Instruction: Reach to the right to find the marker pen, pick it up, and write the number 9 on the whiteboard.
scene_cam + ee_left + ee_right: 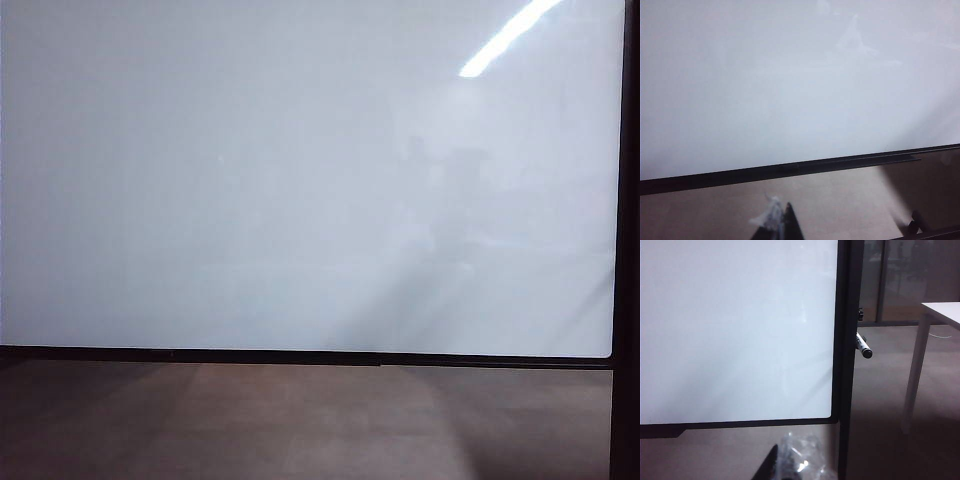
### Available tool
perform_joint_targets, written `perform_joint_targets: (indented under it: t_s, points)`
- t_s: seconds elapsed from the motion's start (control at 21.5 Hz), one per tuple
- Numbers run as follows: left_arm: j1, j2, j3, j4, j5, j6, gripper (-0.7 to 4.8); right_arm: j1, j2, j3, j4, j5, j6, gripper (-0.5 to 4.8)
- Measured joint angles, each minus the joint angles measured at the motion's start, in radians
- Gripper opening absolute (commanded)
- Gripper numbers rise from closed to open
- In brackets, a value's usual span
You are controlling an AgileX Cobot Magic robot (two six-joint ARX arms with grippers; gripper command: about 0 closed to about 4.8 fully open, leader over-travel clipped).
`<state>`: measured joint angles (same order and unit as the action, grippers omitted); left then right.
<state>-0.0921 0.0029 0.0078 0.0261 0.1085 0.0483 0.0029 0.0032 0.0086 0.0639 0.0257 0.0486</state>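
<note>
Zero strokes on the whiteboard (300, 180); search step. Marker pen (863, 345) sits clipped at its 3 o'clock edge. Right end effector (785, 465) closed, must open; left end effector (782, 222) can't tell.

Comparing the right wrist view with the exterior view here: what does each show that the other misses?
Only the right wrist view shows the marker pen sticking out past the whiteboard's right frame, a white table beyond it, and part of the right gripper, shut. Only the exterior view shows the ceiling light reflection on the board and more of the board to the left. Both show the whiteboard, blank with no 9 written yet, its black frame, and the brown floor below. The left gripper appears in neither.
</note>
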Motion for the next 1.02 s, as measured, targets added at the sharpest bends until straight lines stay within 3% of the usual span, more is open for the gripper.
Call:
perform_joint_targets:
  t_s: [0.37, 0.51, 0.65, 0.74, 1.02]
  points:
    - [-0.014, 0.000, 0.000, 0.000, -0.003, 0.000, -0.05, 0.000, 0.000, 0.000, 0.000, 0.000, 0.000, -0.06]
    - [-0.153, 0.000, 0.000, 0.000, -0.045, 0.000, -0.05, 0.000, 0.000, 0.000, 0.000, 0.000, 0.000, -0.06]
    - [-0.423, 0.000, 0.000, 0.000, -0.067, 0.000, -0.05, 0.000, 0.000, 0.000, 0.000, 0.000, 0.000, -0.05]
    - [-0.529, 0.000, 0.000, 0.000, -0.032, 0.000, -0.05, 0.001, 0.000, 0.000, 0.000, 0.000, 0.023, -0.06]
    - [-0.545, 0.000, 0.000, 0.000, 0.064, 0.000, -0.05, 0.002, 0.000, 0.000, 0.000, 0.000, 0.162, -0.06]
